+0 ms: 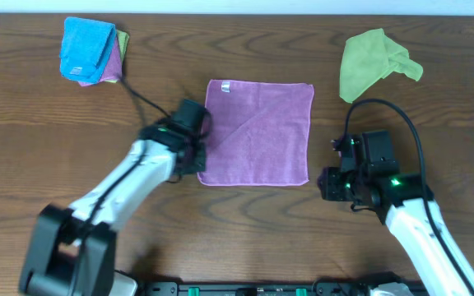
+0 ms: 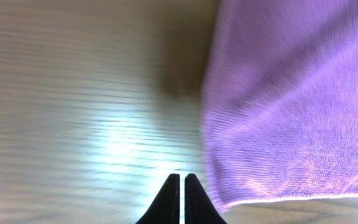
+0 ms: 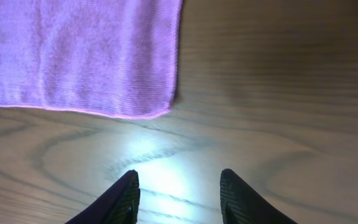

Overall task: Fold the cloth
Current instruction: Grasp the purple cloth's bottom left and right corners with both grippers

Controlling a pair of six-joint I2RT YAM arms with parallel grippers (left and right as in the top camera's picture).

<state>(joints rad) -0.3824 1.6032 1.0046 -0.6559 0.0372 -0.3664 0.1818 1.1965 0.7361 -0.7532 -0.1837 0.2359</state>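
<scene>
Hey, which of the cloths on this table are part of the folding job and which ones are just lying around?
Job: purple cloth, spread flat mid-table; left end effector; right end effector.
Lying about: lime-green cloth, crumpled, far right; blue folded cloth, far left, on a small stack.

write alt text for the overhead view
A purple cloth lies flat, unfolded, on a wooden table; the shut left gripper is by its near-left corner, the open right gripper off its near-right. A lime-green cloth and a blue-topped folded stack sit farther back.
</scene>
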